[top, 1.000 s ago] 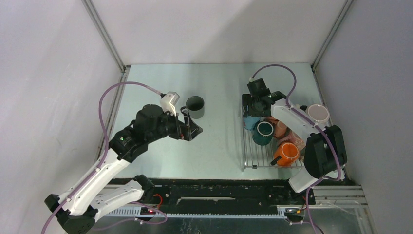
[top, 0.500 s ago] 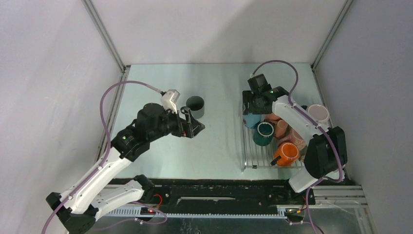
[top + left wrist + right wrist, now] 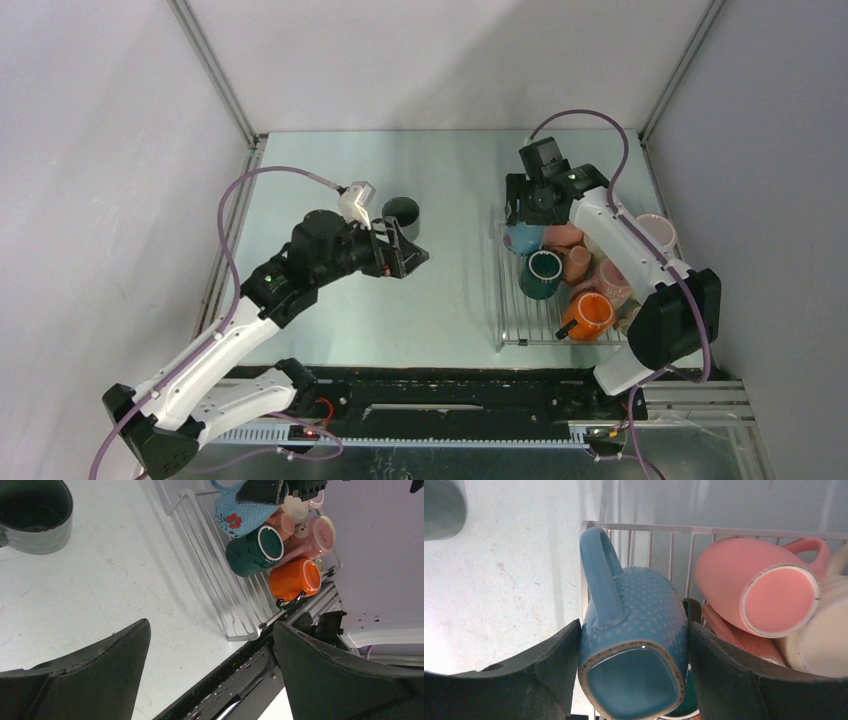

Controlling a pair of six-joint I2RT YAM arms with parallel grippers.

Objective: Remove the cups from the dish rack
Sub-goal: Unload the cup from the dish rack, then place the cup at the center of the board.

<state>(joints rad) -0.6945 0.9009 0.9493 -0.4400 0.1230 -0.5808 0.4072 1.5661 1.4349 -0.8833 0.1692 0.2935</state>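
Observation:
My right gripper (image 3: 631, 630) is shut on a blue dotted cup (image 3: 634, 625), one finger on each side of its body and its handle pointing away. It holds the cup (image 3: 522, 238) over the far left corner of the dish rack (image 3: 515, 322). On the rack lie a dark teal cup (image 3: 541, 275), an orange cup (image 3: 587, 313) and pink cups (image 3: 563, 236). A dark grey cup (image 3: 402, 212) stands upright on the table. My left gripper (image 3: 405, 255) hangs open and empty just in front of it, over bare table (image 3: 211, 625).
A pale cup (image 3: 655, 232) sits at the rack's far right edge. The enclosure walls stand close behind the rack and to its right. The black rail with the arm bases (image 3: 450, 390) runs along the near table edge.
My right gripper has risen and drawn toward the far wall with the blue cup in it. My left gripper has swung a little to the right and slightly toward the far wall.

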